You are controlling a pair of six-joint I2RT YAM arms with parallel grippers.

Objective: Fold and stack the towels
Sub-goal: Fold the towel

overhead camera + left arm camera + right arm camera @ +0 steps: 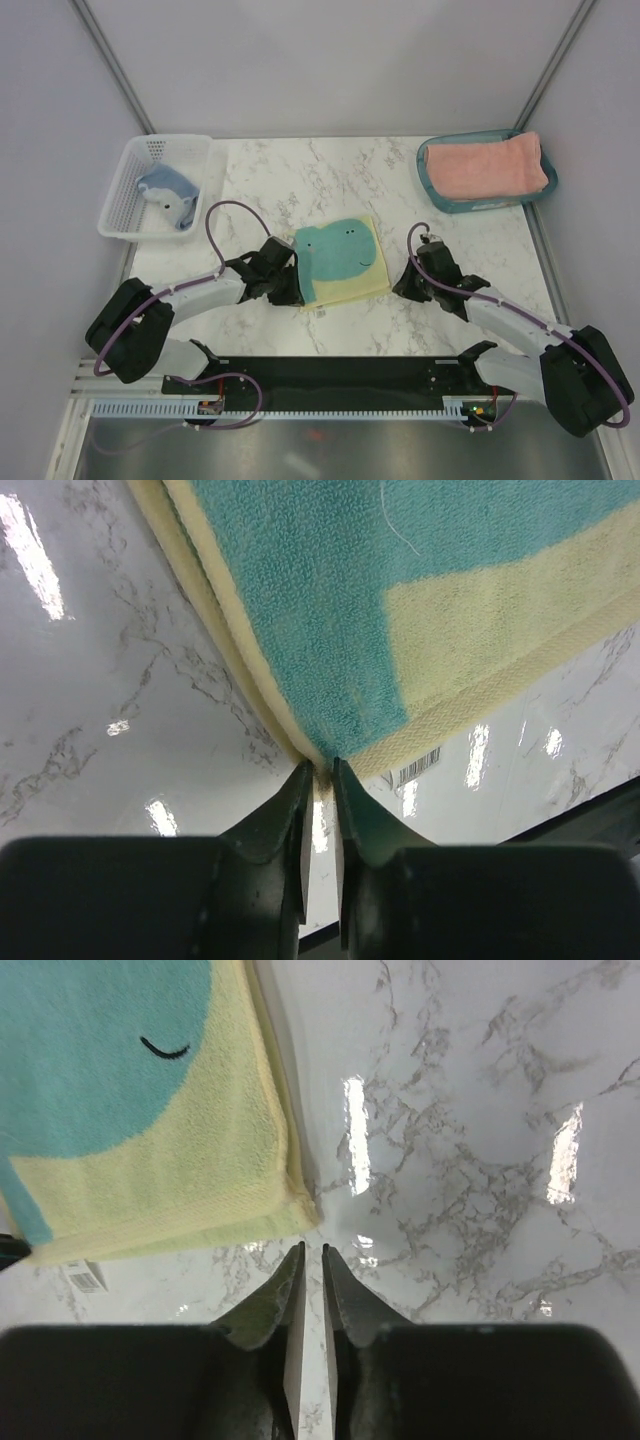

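The pale-yellow towel (345, 262) with its teal face patch lies flat in the middle of the table, and its edge shows two layers in the left wrist view (330, 610). My left gripper (292, 290) is at its near left corner, jaws pinched on the corner tip (320, 763). My right gripper (405, 285) is shut and empty on the marble, just off the towel's near right corner (300, 1205). The salmon-pink towel (487, 165) lies folded in a teal tray. The grey-blue towel (170, 195) lies crumpled in a white basket.
The teal tray (440, 200) sits at the back right and the white basket (125, 195) at the back left. A barcode label (418, 768) sticks out under the yellow towel's near edge. A black bar (340, 375) runs along the near edge.
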